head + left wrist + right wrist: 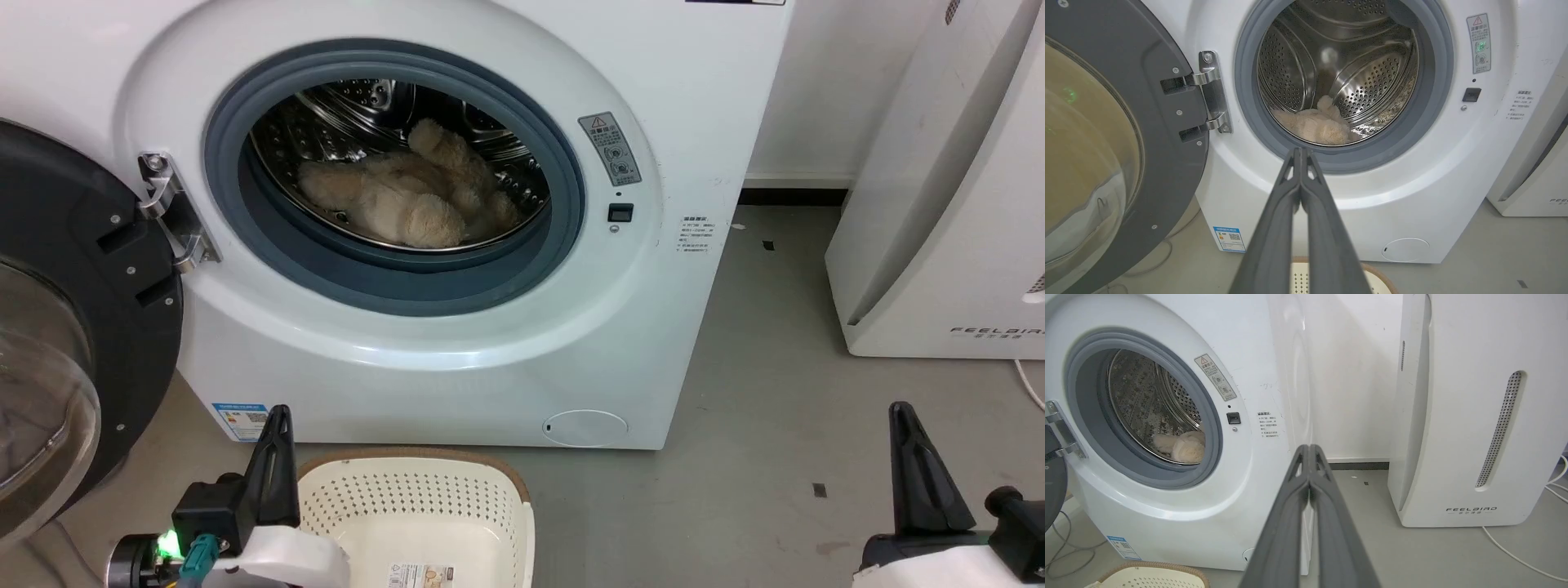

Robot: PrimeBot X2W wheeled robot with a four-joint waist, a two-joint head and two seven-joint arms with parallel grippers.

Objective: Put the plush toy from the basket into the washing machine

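- at 12 o'clock in the head view: the washing machine (490,351), its door (49,327) swung wide at 9 o'clock, porthole open.
- low inside the steel drum (1363,81), behind the grey gasket (392,278): the plush toy (408,200), sprawled across the drum floor, one rounded limb pointing to 12 o'clock.
- at 6 o'clock, on the floor just in front of the machine: the basket (408,498), bare bottom and paper label (420,576) on show, no toy in the visible part.
- at 7 o'clock, beside the basket's rim: the left gripper (280,420), fingers pressed together tip to tip in its wrist view, gripping nothing.
- at 5 o'clock, well apart from the basket: the right gripper (900,420), fingers likewise pinched flat together and empty, aimed between the machine and the white feelbird appliance (939,204) at 3 o'clock.
- reads as the task met: toy in the machine, out of the basket.
- looks light, soft and squashy, the shaggy fur offering grip rather than slip; hardly fragile, but likely to sag and fold if lifted by one end.
- best taken, if moved again, with a pinch across the thick middle of the body or at the root of a limb, fingers spread wide first; could drag on the gasket lip on the way past.
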